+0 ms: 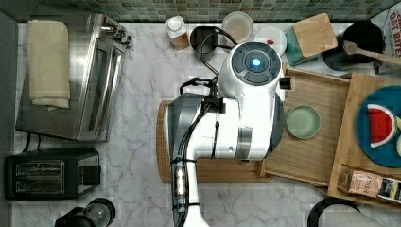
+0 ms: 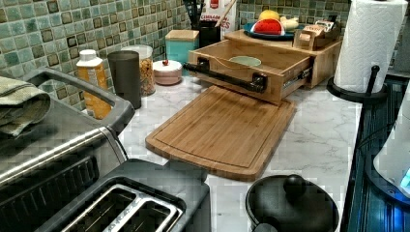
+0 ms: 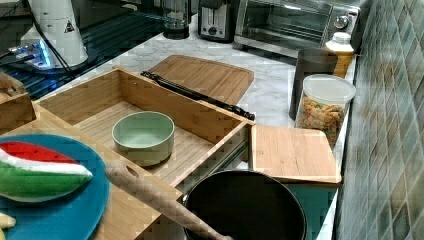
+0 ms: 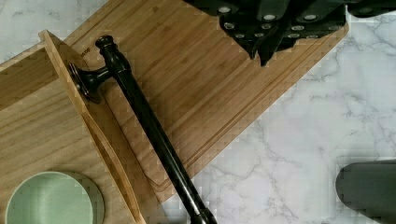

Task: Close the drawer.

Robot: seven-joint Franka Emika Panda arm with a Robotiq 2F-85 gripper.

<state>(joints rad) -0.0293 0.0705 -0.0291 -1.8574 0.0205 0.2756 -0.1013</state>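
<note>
Drawer stands pulled right out, bowl inside, handle untouched, arm hovering above; fingers' state I cannot tell; whole push remains.

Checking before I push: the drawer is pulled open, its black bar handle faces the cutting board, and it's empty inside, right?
Not quite. The drawer is open and its black bar handle faces the cutting board, but it isn't empty: the right view shows a pale green bowl sitting on its floor.

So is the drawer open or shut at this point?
Open. The drawer is pulled out from under the wooden slab, its inside exposed with a green bowl in it, and its black handle over the cutting board.
</note>
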